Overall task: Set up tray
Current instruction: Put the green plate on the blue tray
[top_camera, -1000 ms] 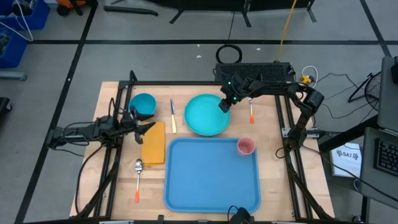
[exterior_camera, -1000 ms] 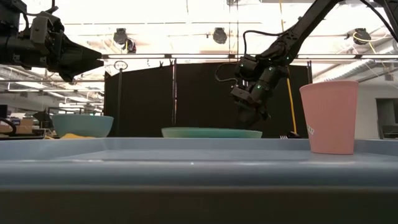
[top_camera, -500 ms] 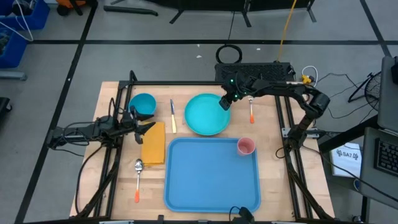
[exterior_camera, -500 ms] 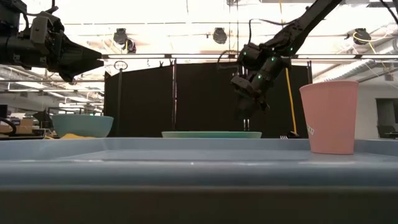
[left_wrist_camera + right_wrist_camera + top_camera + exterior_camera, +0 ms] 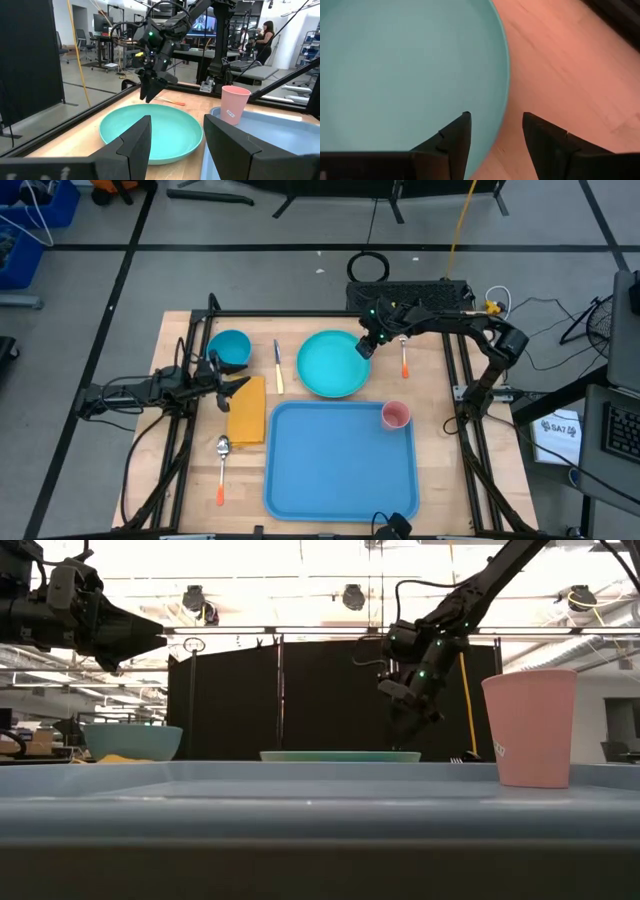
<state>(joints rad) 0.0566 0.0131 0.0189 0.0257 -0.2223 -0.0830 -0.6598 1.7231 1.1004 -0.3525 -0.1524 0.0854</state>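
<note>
The blue tray (image 5: pixel 340 475) lies at the table's near middle, with a pink cup (image 5: pixel 395 415) upright in its far right corner. A round turquoise plate (image 5: pixel 328 366) rests flat on the wood just beyond the tray. My right gripper (image 5: pixel 364 350) is open and points down over the plate's far right rim (image 5: pixel 504 75). One of its fingers stands over the plate and the other over bare wood, low above the rim (image 5: pixel 402 738). My left gripper (image 5: pixel 238 385) is open and hovers level above the yellow-orange napkin (image 5: pixel 247 412).
A turquoise bowl (image 5: pixel 230 347) stands at the far left. A yellow-handled utensil (image 5: pixel 278 366) lies between bowl and plate. An orange-handled fork (image 5: pixel 404 360) lies right of the plate, and a spoon (image 5: pixel 222 465) lies left of the tray. A dark frame rims the table.
My right gripper has barely moved over the plate's far right rim, only turning a little. The plate has stayed in place. The left arm has kept still.
</note>
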